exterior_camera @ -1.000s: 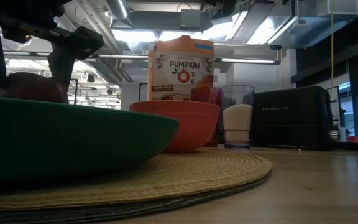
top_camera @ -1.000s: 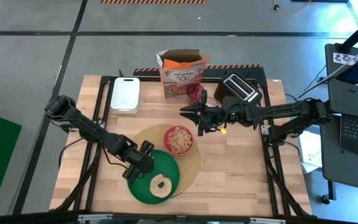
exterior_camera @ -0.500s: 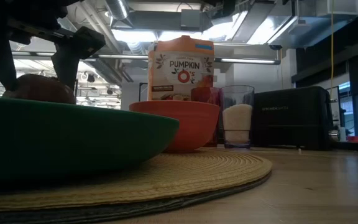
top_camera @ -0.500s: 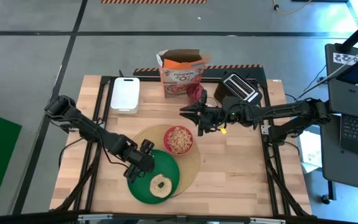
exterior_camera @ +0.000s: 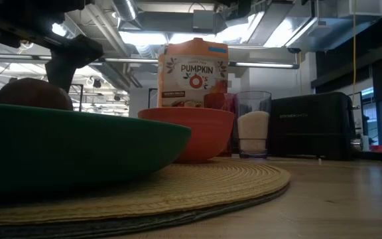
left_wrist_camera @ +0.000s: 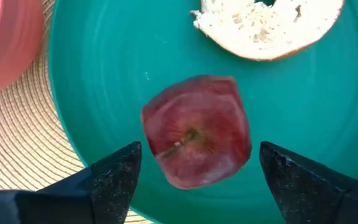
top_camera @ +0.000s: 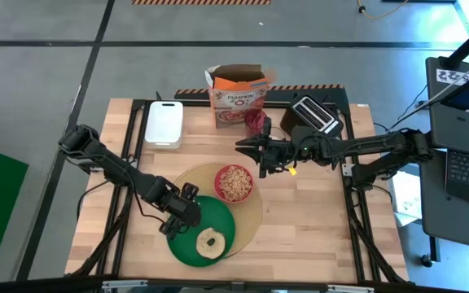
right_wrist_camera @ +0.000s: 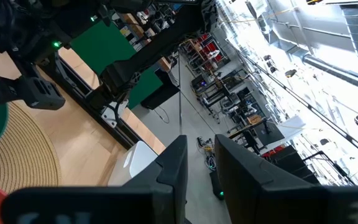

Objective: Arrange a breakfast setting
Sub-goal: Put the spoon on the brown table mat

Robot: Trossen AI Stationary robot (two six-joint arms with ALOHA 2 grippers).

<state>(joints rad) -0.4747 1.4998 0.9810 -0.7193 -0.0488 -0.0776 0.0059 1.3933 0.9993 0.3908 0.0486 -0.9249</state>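
We see left end effector (top_camera: 184, 207) over left part of green plate (top_camera: 181, 247), fingers (left_wrist_camera: 114, 177) spread wide, nothing gripped. Red fruit (left_wrist_camera: 196, 130) lies on plate between them, apart from both. Bread ring (top_camera: 211, 242) on same plate, near right. Plate overlaps tan placemat (top_camera: 252, 213); red bowl (top_camera: 234, 183) on placemat's far side. Right end effector (top_camera: 243, 145) hangs just beyond bowl, fingers (right_wrist_camera: 173, 163) nearly together, holding nothing we can make out.

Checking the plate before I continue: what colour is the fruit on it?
Dark red fruit, clearest in the left wrist view.
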